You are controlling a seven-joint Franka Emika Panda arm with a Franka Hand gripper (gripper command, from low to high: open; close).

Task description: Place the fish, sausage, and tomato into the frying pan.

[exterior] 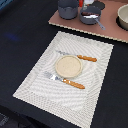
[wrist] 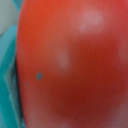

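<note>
The tomato (wrist: 70, 65) fills the wrist view as a glossy red-orange surface pressed close to the camera, and it hides my fingers. In the exterior view a red-orange bit of it (exterior: 81, 3) shows at the top edge, between the pot and the frying pan (exterior: 90, 15), with my gripper mostly out of frame above it. The dark-grey pan sits on the brown tray, its handle (exterior: 100, 23) pointing toward the placemat. A pale piece lies in the pan (exterior: 90, 17); it may be the fish. The sausage is not visible.
A deeper grey pot (exterior: 67, 9) stands on the brown tray (exterior: 75, 25) beside the pan. A pale bowl (exterior: 123, 17) sits at the exterior view's right. A striped placemat (exterior: 35, 85) holds a tan plate (exterior: 68, 65), a knife (exterior: 80, 56) and a fork (exterior: 65, 80).
</note>
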